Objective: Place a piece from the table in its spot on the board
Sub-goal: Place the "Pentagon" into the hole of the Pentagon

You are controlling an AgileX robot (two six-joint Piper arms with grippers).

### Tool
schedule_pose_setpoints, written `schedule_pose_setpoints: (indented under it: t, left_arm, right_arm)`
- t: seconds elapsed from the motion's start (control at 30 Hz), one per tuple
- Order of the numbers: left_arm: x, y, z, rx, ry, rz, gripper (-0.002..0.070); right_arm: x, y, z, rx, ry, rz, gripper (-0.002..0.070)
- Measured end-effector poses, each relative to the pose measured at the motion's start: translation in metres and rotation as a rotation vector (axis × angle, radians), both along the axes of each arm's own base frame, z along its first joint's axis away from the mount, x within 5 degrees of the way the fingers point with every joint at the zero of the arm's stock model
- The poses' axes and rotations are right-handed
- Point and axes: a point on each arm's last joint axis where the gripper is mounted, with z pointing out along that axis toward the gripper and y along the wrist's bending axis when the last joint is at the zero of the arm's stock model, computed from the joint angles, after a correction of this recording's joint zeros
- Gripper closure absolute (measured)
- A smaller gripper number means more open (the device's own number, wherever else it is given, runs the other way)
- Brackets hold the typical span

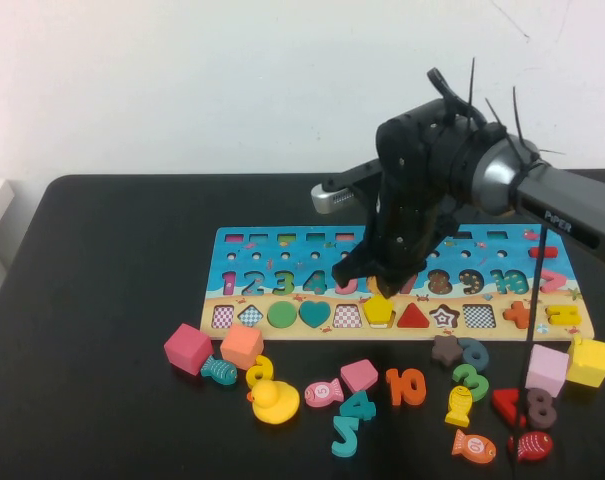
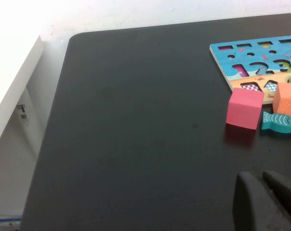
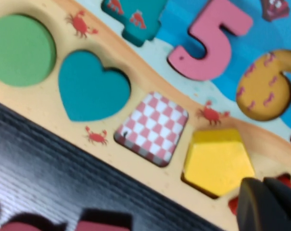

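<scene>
**Entry: pentagon piece and right gripper, at the board's shape row**

Nearest the table's (image 1: 102, 430) front edge we list the loose stock: duck (image 1: 273, 402), numerals, fish, and cubes toward the front right corner. None of these concerns the coming move.

Next in, along the board's (image 1: 232, 240) front edge, runs the shape row. Here we find the piece (image 1: 379, 308), a flat yellow pentagon, at the row's middle, between a chequered empty slot (image 1: 347, 316) and the red triangle (image 1: 412, 317). In the right wrist view the piece (image 3: 217, 161) lies over its pentagon recess but tilted, its far edge raised above the board face, so we judge it not yet fully seated.

Directly above and just behind the piece hangs the right gripper (image 1: 390, 280), pointing down at the board. Its fingers (image 3: 268, 202) are pressed together with nothing between them, and sit at the piece's far corner; we cannot tell whether they touch it. The relation that matters: the piece lies immediately beneath and a shade to the front of the fingertips, so we judge a short downward press would flatten it into the slot.

The right arm is far the nearer. The left gripper (image 2: 265, 202) hangs over bare table, well apart from the board's left end; its fingers are closed together.
</scene>
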Motion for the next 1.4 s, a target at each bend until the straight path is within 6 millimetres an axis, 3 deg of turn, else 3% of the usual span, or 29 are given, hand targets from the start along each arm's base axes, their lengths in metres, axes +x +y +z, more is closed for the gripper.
schedule_pose_setpoints:
  t: [0.27, 0.87, 1.4]
  left_arm:
    - [0.0, 0.0, 0.0, 0.0, 0.0, 0.0, 0.0676]
    - [0.0, 0.0, 0.0, -0.002, 0.0, 0.001, 0.0676]
    - [0.0, 0.0, 0.0, -0.002, 0.0, 0.001, 0.0676]
  right_arm:
    - [0.005, 0.008, -0.014, 0.046, 0.007, -0.004, 0.0657]
    - [0.012, 0.012, -0.015, 0.058, -0.066, 0.066, 0.0657]
    - [0.01, 0.009, -0.028, 0.01, -0.016, 0.081, 0.0657]
